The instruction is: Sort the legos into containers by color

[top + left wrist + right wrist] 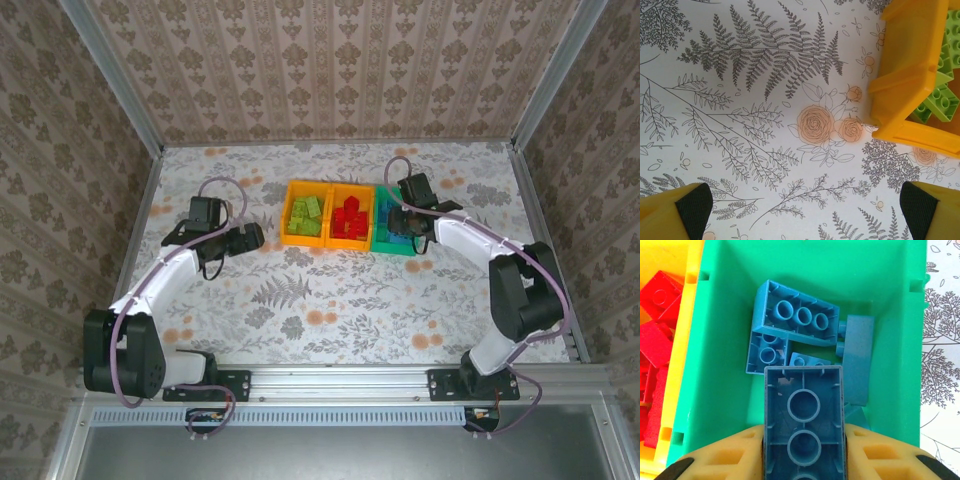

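Blue lego (804, 420), likely light, rigid, slick-sided, sits clenched by its long flanks in the right pincer (804, 460) over the teal bin (720, 340); left pincer (805, 212) gapes empty.

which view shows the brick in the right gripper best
Right wrist: the blue brick sits large, underside up, in the right gripper above the teal bin. From the top the gripper hides it; the left wrist faces the orange bin.
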Available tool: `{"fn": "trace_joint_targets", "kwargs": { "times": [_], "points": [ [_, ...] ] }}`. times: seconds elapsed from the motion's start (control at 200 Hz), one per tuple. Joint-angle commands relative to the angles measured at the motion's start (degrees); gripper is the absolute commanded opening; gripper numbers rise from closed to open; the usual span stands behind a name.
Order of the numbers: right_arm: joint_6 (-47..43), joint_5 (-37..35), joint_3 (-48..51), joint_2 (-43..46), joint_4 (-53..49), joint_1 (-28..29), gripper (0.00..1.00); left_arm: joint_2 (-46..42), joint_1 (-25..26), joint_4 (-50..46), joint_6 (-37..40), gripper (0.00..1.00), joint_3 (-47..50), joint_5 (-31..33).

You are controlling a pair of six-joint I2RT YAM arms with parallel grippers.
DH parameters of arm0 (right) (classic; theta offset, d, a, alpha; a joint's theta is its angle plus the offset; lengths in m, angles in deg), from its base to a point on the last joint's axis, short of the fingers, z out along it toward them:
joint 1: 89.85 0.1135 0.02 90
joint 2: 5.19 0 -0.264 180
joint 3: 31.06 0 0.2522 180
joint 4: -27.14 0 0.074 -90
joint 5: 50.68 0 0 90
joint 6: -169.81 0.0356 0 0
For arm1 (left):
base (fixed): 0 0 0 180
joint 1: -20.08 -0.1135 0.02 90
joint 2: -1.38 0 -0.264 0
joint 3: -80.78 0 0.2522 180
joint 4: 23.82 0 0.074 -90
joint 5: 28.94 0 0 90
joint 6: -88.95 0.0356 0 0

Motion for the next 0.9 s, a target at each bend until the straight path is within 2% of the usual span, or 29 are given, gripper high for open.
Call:
{"fn": "trace_joint_targets", "kwargs": {
  "times": [0.0,0.115,0.235,0.42,0.525,0.71,0.895],
  "points": [
    [1.36,0.27,-2.65,-1.08,-2.90,-0.09,0.37,-0.85,-0.26,0.75,-0.56,1.00,1.26,0.93],
    [1.70,0.30,-3.83,-2.35,-3.93,-0.17,0.39,-0.35,-0.26,1.15,-0.49,1.00,1.66,0.61],
    [1.71,0.40,-4.90,-3.33,-4.92,-0.15,0.45,0.10,-0.26,1.46,-0.41,1.00,1.66,0.49],
    [1.44,0.05,-5.37,-3.29,-5.47,-0.14,0.75,0.21,-0.26,1.38,-0.32,1.00,1.68,0.49],
    [0.73,0.21,-4.27,-1.60,-4.24,-0.17,0.86,0.21,-0.26,1.38,-0.36,1.00,1.80,0.58],
    [-3.03,-1.19,4.01,8.32,4.50,-0.15,0.99,0.25,-0.26,1.40,-0.02,1.00,2.22,0.99],
    [-11.05,-9.47,16.53,23.98,15.36,-0.18,1.00,-0.27,-0.26,1.42,0.60,1.00,2.20,1.51]
  ]
}}
